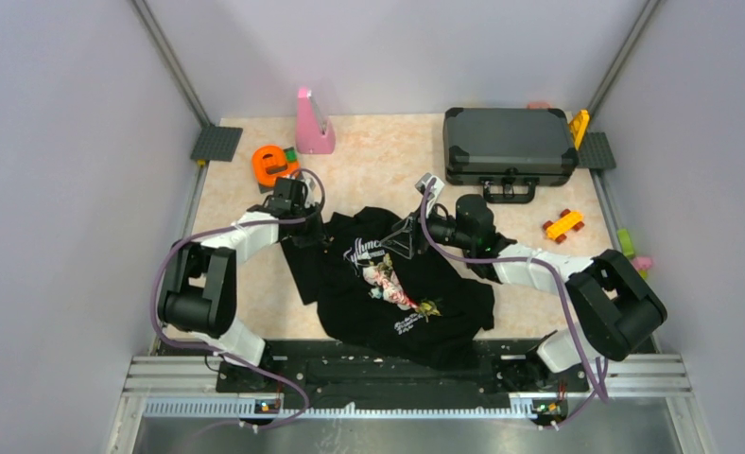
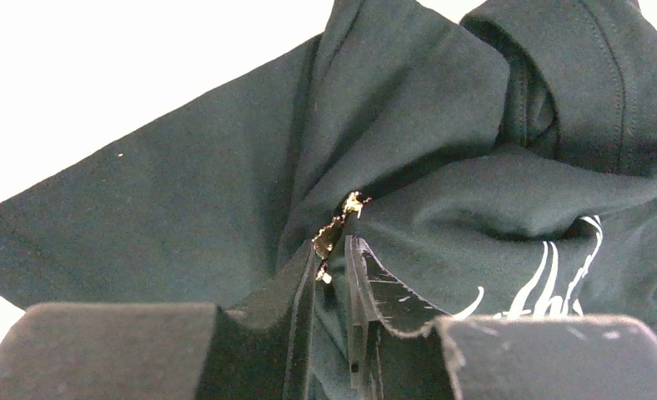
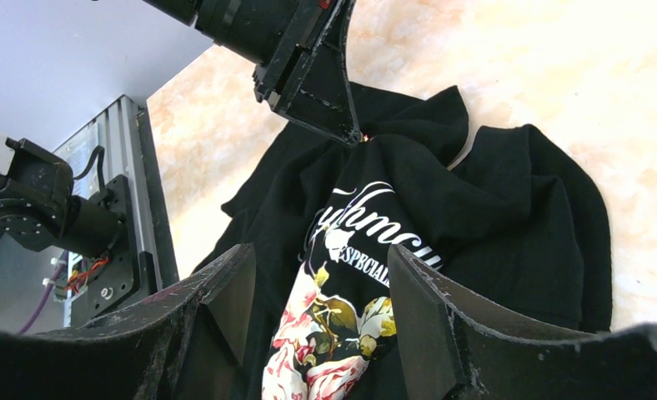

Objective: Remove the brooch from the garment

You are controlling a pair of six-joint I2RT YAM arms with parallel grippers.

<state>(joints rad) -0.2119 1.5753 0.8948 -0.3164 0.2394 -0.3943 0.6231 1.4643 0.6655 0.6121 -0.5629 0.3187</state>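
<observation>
The garment (image 1: 425,293), a black T-shirt with white lettering and a floral print, lies crumpled at the table's near middle. In the left wrist view the tiny gold brooch (image 2: 335,227) sits on a fold of the garment (image 2: 183,200). My left gripper (image 2: 332,246) is still slightly open at the brooch and that fold at the shirt's upper left (image 1: 320,230). From the right wrist the cloth (image 3: 492,217) rises to a peak under the left fingers (image 3: 325,100). My right gripper (image 3: 318,254) hangs open above the print, empty, near the shirt's top middle (image 1: 402,238).
A dark grey hard case (image 1: 509,142) stands at the back right. A pink wedge (image 1: 312,123) and an orange piece (image 1: 272,163) sit at the back left. An orange brick (image 1: 563,224) lies right of the shirt. Grey baseplates (image 1: 216,143) mark the far corners.
</observation>
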